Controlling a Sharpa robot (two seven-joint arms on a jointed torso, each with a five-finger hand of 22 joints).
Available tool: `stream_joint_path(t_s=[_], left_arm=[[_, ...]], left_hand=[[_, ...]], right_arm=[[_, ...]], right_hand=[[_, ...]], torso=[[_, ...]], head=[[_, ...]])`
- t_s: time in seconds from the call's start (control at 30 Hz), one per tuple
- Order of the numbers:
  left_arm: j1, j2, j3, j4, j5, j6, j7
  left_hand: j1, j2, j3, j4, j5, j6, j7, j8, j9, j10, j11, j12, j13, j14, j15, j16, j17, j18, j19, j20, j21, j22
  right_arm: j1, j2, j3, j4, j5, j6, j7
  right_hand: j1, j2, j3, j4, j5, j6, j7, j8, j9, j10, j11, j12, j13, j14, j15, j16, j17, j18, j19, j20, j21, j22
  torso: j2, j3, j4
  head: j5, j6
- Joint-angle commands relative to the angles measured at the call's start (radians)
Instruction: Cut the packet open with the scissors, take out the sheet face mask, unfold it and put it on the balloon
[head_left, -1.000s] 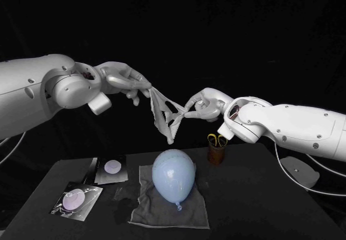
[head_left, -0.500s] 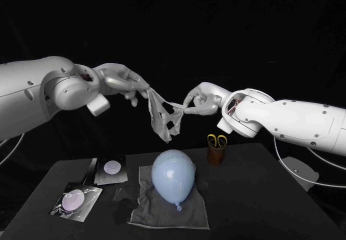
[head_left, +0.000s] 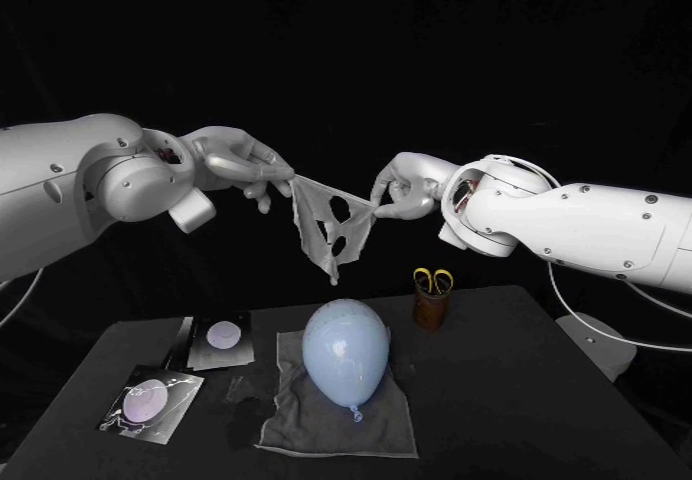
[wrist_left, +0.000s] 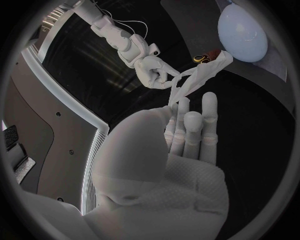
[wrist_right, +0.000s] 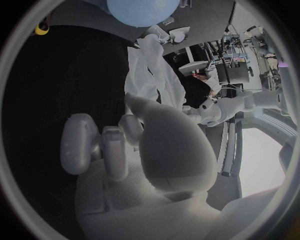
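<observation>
Stretched in the air between the two hands, high above the table (head_left: 548, 400): the mask (head_left: 329, 222), partly opened, holes showing, lower end hanging bunched. Pinched at one upper corner by the left hand (head_left: 238, 165), at the other by the right hand (head_left: 404, 188); neither spread wide, both closed on the sheet's edge. Below, well apart from the mask: the balloon (head_left: 346, 350), lying on a cloth (head_left: 296, 425). Cut packet (head_left: 152, 403) near the table's left front; scissors (head_left: 433, 278) upright in a holder (head_left: 430, 312) behind and to the right of the balloon. Likely risks: tearing at the holes if pulled further apart, being a thin sheet under tension; slipping out of one pinch, with little of the edge caught, then swinging down folded; landing creased if lowered with that bunched end unopened; nudging the balloon off its cloth, with nothing visibly fixing it. From the head: the holes, the spread, the balloon almost straight beneath. From the left wrist: the right hand's pinch seen close, closed on a twisted strip of sheet, less clear from the head. From the right wrist: folds draping away toward the balloon, and the pinch itself, at the thumb's tip.
</observation>
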Motion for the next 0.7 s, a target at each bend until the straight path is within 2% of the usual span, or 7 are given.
stream_joint_path(t_s=[0.03,0.1,0.3,0.57,0.7], left_arm=[[0.001,-0.003,0.000,0.007,-0.015,0.018,0.008],[0.001,-0.007,-0.001,0.013,-0.017,0.024,0.005],[0.001,-0.017,-0.007,0.037,0.006,0.022,0.004],[0.001,-0.018,-0.014,0.048,0.040,0.042,-0.001],[0.000,-0.022,-0.017,0.057,0.064,0.062,-0.016]], left_hand=[[-0.001,0.007,0.007,-0.004,0.004,0.002,0.003,0.004,0.309,0.012,-0.002,-0.009,-0.002,0.023,-0.001,0.012,0.024,0.014,0.012,-0.002,0.009,0.003],[-0.001,0.006,0.006,-0.003,0.004,0.002,0.002,0.003,0.314,0.019,-0.003,-0.014,-0.003,0.059,-0.003,0.027,0.067,0.014,0.019,-0.004,0.017,0.007],[-0.003,0.006,0.006,0.000,0.004,0.005,0.002,0.003,0.320,0.030,-0.005,-0.019,-0.003,0.092,-0.006,0.041,0.107,0.015,0.026,-0.006,0.027,0.012],[-0.004,0.006,0.005,0.002,0.004,0.007,0.001,0.001,0.324,0.037,-0.006,-0.021,-0.003,0.110,-0.007,0.049,0.127,0.015,0.031,-0.008,0.033,0.016],[-0.004,0.006,0.006,0.003,0.003,0.008,-0.001,-0.002,0.328,0.054,-0.010,-0.023,-0.001,0.145,-0.011,0.061,0.168,0.015,0.041,-0.012,0.043,0.021]], right_arm=[[0.009,0.010,0.001,-0.012,-0.137,0.113,-0.098],[0.016,0.018,0.001,-0.022,-0.170,0.127,-0.117],[0.025,0.034,0.002,-0.031,-0.238,0.139,-0.134],[0.033,0.056,0.003,-0.017,-0.402,0.125,-0.139],[0.035,0.064,0.003,-0.022,-0.462,0.114,-0.141]], right_hand=[[-0.008,0.000,0.007,-0.002,0.005,0.001,-0.005,0.009,0.002,0.019,-0.010,0.007,0.005,0.104,-0.007,0.004,0.262,-0.004,0.010,-0.003,0.006,0.188],[-0.009,0.000,0.009,-0.002,0.005,0.001,-0.005,0.010,0.003,0.020,-0.011,0.007,0.006,0.104,-0.007,0.004,0.262,-0.004,0.010,-0.004,0.007,0.189],[-0.011,-0.001,0.012,-0.003,0.005,0.002,-0.006,0.011,0.003,0.021,-0.011,0.008,0.007,0.104,-0.007,0.004,0.262,-0.005,0.012,-0.004,0.011,0.190],[-0.018,-0.006,0.019,-0.005,0.005,0.005,-0.009,0.015,0.004,0.028,-0.013,0.015,0.013,0.104,-0.009,0.005,0.263,-0.007,0.017,-0.005,0.026,0.193],[-0.020,-0.007,0.021,-0.005,0.005,0.006,-0.010,0.017,0.004,0.031,-0.014,0.018,0.015,0.104,-0.010,0.005,0.263,-0.008,0.019,-0.006,0.031,0.195]], torso=[[0.000,0.0000,0.0003],[0.000,-0.0001,0.0005],[0.000,-0.0006,-0.0002],[0.000,-0.0006,0.0002],[0.001,-0.0010,0.0008]], head=[[-0.001,0.001],[-0.001,0.002],[0.000,0.002],[-0.002,0.003],[-0.003,0.004]])
